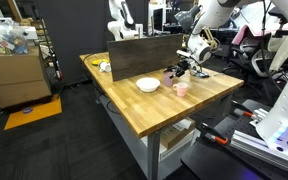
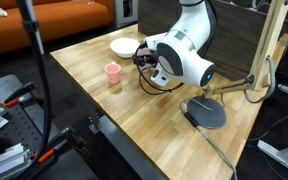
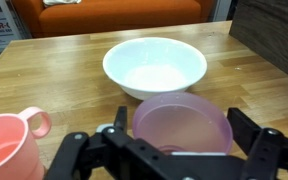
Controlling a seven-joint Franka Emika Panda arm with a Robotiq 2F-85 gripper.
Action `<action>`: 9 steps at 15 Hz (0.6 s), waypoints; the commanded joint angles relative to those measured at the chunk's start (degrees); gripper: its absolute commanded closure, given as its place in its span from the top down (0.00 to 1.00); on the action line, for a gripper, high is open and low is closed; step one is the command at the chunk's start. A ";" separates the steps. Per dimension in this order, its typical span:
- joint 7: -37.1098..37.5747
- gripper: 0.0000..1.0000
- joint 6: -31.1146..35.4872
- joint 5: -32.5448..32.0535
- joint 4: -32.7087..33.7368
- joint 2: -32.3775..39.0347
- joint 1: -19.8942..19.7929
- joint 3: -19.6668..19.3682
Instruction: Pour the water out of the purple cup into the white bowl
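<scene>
The purple cup (image 3: 181, 125) is light lilac, stands upright and holds water. It sits between the two black fingers of my gripper (image 3: 184, 128), which are open. The white bowl (image 3: 154, 65) stands just beyond the cup and looks empty. In both exterior views the gripper (image 1: 187, 68) (image 2: 147, 62) is low over the wooden table, beside the white bowl (image 1: 147, 85) (image 2: 124, 46). The arm largely hides the purple cup in exterior view 2.
A pink cup with a handle (image 3: 9, 148) stands close to the left of the gripper; it also shows in both exterior views (image 1: 180, 89) (image 2: 112, 72). A dark board (image 1: 144, 55) stands behind on the wooden table (image 1: 159, 110). A lamp base (image 2: 204, 113) lies near the arm.
</scene>
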 commanded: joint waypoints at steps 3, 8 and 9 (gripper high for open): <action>-2.57 1.00 -2.01 -0.95 -4.21 -4.98 0.25 -1.21; -7.69 1.00 -7.18 -5.94 -11.78 -14.25 0.09 -4.16; -8.02 1.00 -8.40 -8.14 -13.96 -16.28 -0.13 -5.40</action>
